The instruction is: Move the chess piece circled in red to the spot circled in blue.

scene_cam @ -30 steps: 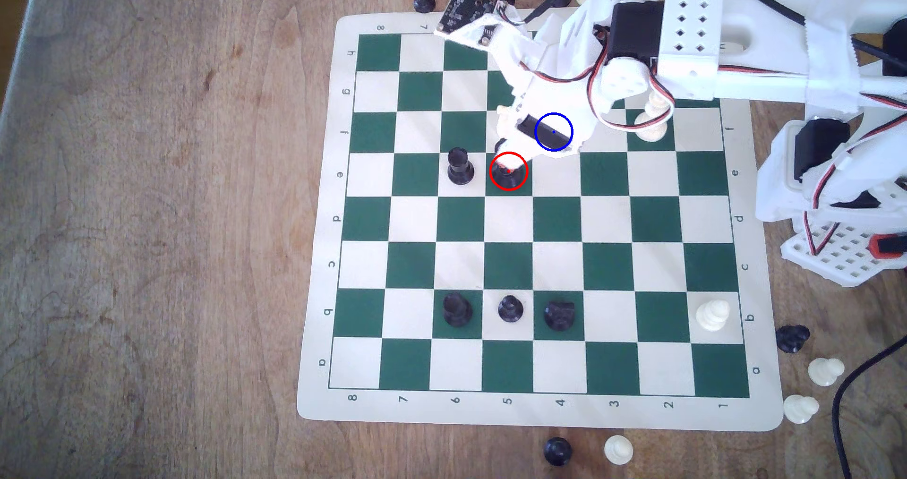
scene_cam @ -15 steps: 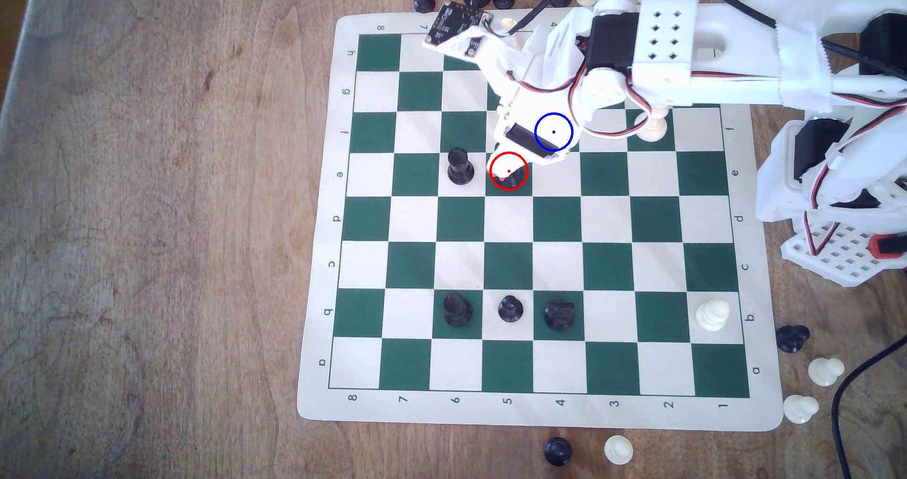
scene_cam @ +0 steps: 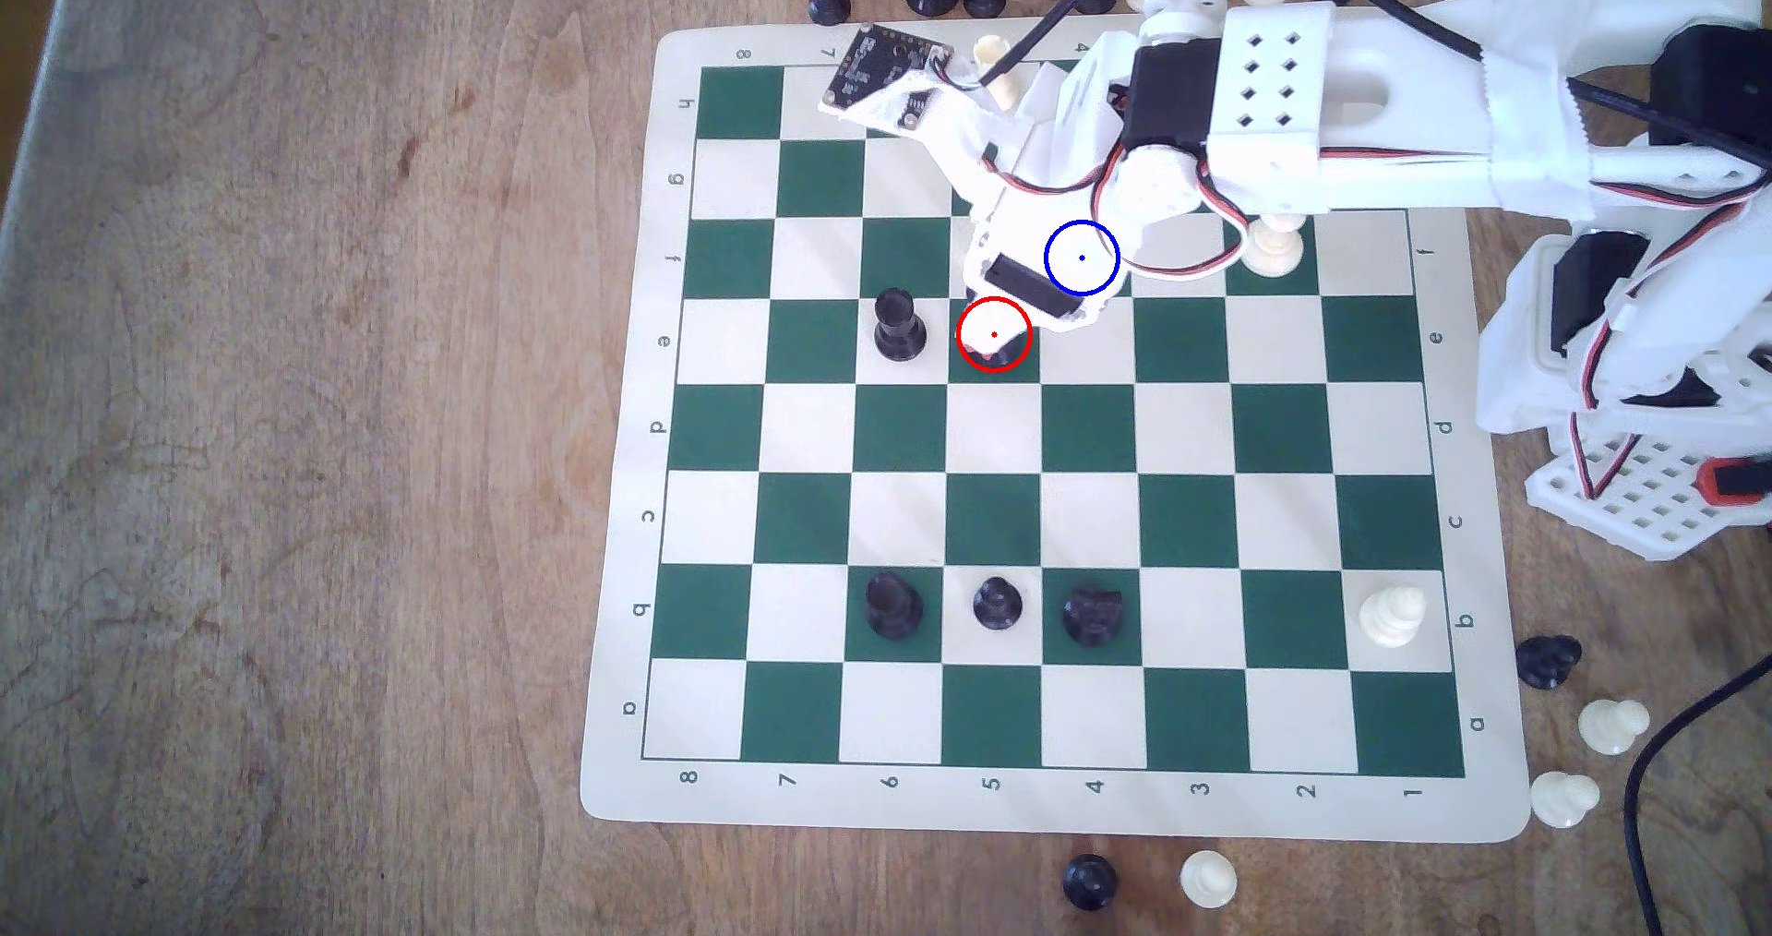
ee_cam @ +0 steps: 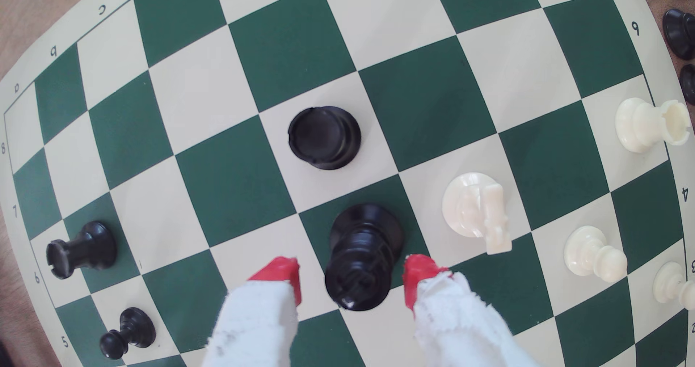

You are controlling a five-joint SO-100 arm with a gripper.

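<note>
The tall black chess piece (ee_cam: 361, 258) stands on a green square, its knob head between my two red-tipped fingers (ee_cam: 286, 276). My gripper (ee_cam: 351, 276) is open around it, with a gap on each side. In the exterior view the gripper (scene_cam: 990, 334) covers most of the red circle, and only a sliver of the piece's black base (scene_cam: 999, 355) shows. The blue circle (scene_cam: 1082, 257) is drawn over my white gripper body, one square diagonally from the red circle. The green square beneath it is hidden.
A flat-topped black rook (scene_cam: 898, 324) stands one square to the exterior view's left of the piece. A white knight (ee_cam: 474, 209) and a white pawn (ee_cam: 594, 254) stand close by under the arm. Three black pieces line row b (scene_cam: 997, 602). Spare pieces lie off the board.
My arm has swung toward the exterior view's left and the gripper has come down over the red circle. It now covers the piece that showed there a second ago.
</note>
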